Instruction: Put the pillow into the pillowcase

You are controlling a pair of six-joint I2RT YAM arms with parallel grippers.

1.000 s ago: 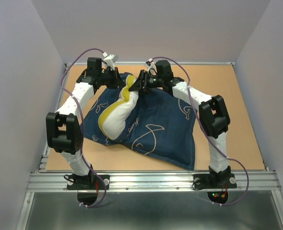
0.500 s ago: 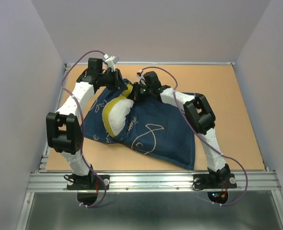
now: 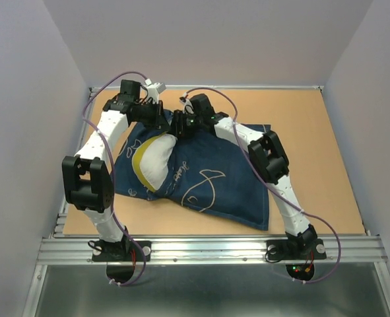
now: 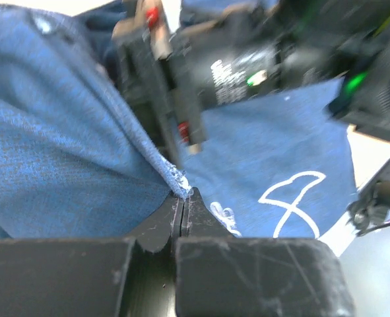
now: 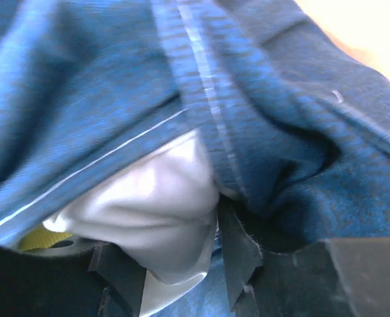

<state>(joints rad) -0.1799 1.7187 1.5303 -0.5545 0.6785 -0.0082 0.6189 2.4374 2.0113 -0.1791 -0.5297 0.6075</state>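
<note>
The navy pillowcase with white line drawings lies across the middle of the table. The white pillow with its yellow band bulges out of the case's left part, and the rest of it is hidden inside. My left gripper is at the case's far left corner. In the left wrist view it is shut on the frayed hem of the pillowcase. My right gripper is close beside it. In the right wrist view it holds a fold of white pillow between its fingers, under the pillowcase hem.
The brown table board is walled at the left, back and right. An aluminium rail runs along the near edge by the arm bases. The right arm's wrist body fills the top of the left wrist view, very close.
My right gripper has moved left and nearer the left gripper, carrying the pillow's end with it. Less white pillow shows outside the case. The left gripper has shifted only slightly.
</note>
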